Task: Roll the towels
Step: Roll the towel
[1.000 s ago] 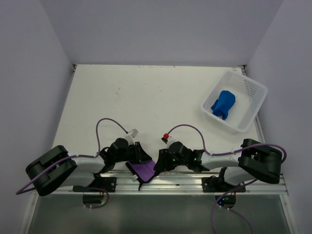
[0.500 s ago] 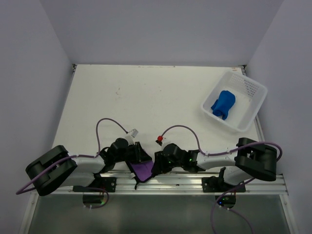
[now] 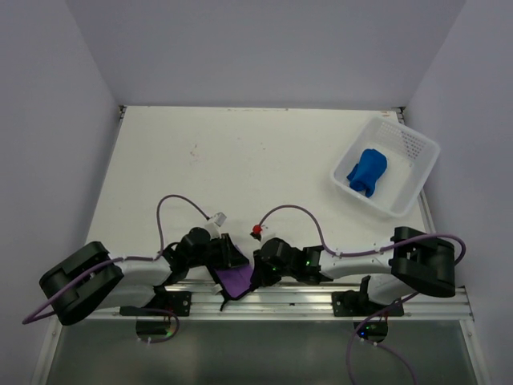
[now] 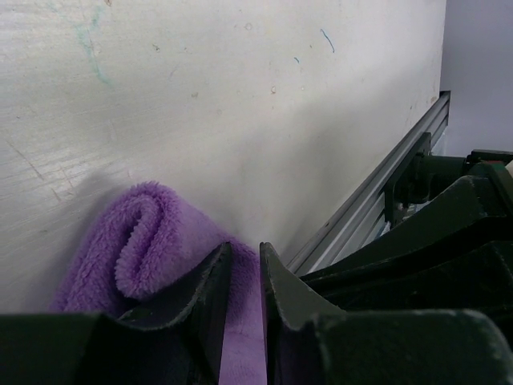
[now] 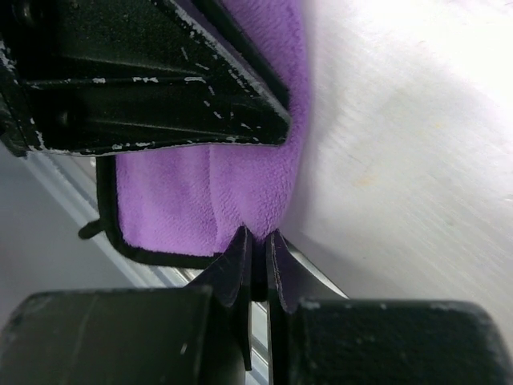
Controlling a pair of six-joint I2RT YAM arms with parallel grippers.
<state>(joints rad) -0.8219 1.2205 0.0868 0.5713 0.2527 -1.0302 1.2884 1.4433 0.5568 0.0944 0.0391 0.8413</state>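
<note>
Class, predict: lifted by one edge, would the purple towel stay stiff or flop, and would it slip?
Probably floppy: the purple towel bends into a soft fold beside the left fingers. Its fuzzy pile suggests it would likely grip, not slip. It looks thin, so probably light.

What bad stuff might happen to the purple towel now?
1. The right gripper is shut on just the very edge of the purple towel, so the cloth might slip free when it pulls.
2. The towel hangs off the table's near edge onto the rail, where it might snag or slide off.
3. The left gripper grips the towel close by, so the two might bump.
</note>
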